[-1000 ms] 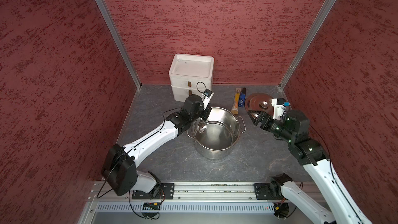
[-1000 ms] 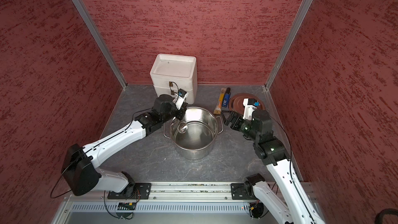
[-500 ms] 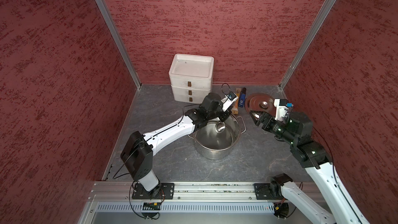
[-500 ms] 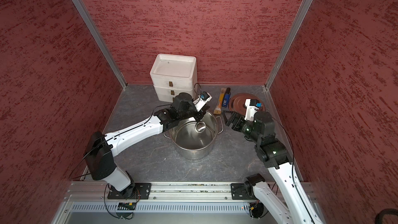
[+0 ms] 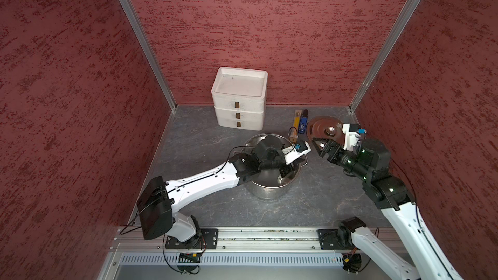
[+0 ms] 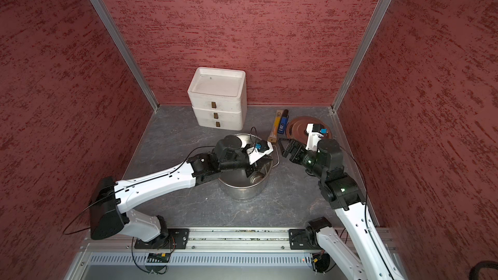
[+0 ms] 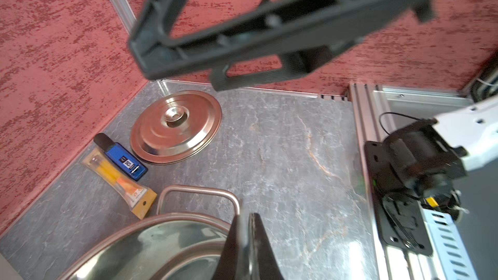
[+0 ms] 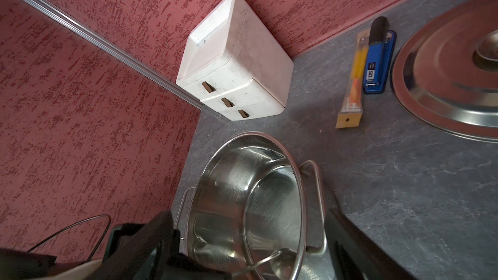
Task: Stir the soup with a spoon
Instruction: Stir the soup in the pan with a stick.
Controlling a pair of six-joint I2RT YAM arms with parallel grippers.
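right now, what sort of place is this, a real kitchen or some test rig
Most likely a robot test cell staged as a kitchen: left arm and right arm bolted to an aluminium rail, red textured panels boxing in a grey tabletop, and a steel stockpot with its lid set aside.

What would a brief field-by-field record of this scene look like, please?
pot: steel, uncovered, no liquid visible
spoon: reaches down into the pot
left gripper: shut on the spoon's handle, above the pot
right gripper: open, empty, close to a pot handle
lid: lying flat, apart from the pot
other items: blue lighter, wrapped orange stick, white drawer unit by the back wall
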